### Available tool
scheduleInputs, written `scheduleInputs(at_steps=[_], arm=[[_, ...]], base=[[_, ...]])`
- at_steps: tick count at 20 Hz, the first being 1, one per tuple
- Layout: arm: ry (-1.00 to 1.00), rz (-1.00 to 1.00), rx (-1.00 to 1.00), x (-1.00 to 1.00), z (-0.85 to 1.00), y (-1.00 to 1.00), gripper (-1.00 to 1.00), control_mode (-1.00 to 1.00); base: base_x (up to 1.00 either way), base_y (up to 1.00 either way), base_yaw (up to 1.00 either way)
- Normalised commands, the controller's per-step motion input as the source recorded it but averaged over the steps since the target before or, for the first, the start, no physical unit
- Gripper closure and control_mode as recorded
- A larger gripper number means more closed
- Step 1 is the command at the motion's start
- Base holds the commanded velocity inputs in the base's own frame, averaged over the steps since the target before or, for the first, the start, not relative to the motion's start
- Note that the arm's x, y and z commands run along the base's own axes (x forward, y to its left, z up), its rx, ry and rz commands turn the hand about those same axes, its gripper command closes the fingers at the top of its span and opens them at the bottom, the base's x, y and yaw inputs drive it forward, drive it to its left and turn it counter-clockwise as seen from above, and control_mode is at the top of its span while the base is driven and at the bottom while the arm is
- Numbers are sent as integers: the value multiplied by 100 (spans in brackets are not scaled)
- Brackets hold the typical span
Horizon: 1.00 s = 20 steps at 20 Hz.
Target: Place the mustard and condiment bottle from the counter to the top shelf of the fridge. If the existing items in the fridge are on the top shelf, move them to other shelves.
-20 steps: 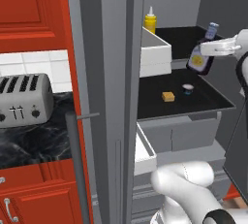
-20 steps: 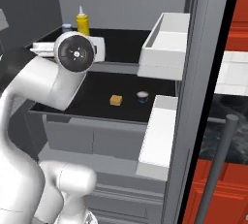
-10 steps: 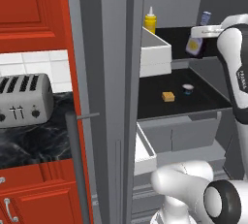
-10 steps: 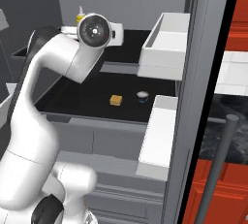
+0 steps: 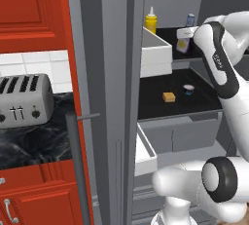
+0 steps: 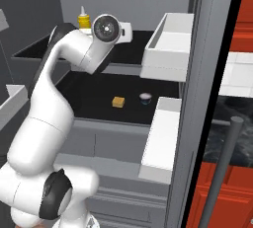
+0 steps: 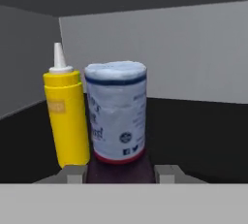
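One bottle is already parked and the second is in my grip, so I'd say I'm on the last stretch of this job. The mustard (image 5: 151, 21) stands upright at the back of the top shelf (image 5: 168, 35) of the fridge (image 5: 113, 83), and my gripper (image 7: 122, 173) is clamped tight around the body of the condiment bottle (image 7: 116, 114), its fingers (image 7: 72, 173) showing on either side of it. From the hand camera the bottle sits upright just beside the mustard; I can't tell if they touch or whether the bottom is resting on the shelf yet. The little orange-yellow block (image 5: 168, 97) and the white cup (image 5: 189, 89) are down on the shelf below, so nothing up top needs shuffling, as far as I can see. Next move, I reckon: ease the bottle down until it sits flat, let go, then back straight out without bumping the mustard or the white door bin (image 5: 155, 52).
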Motion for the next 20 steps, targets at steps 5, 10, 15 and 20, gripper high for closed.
scheduleInputs(at_steps=[5,10,15,20], arm=[[1,-1,-2,88,-30,-16,100,-100],[5,-3,-4,72,-37,-30,100,-100],[2,-1,-6,32,-43,-36,100,-100],[0,0,-3,2,-5,-2,-100,-100]], base=[[0,0,0],[0,0,0],[0,0,0],[0,0,0]])
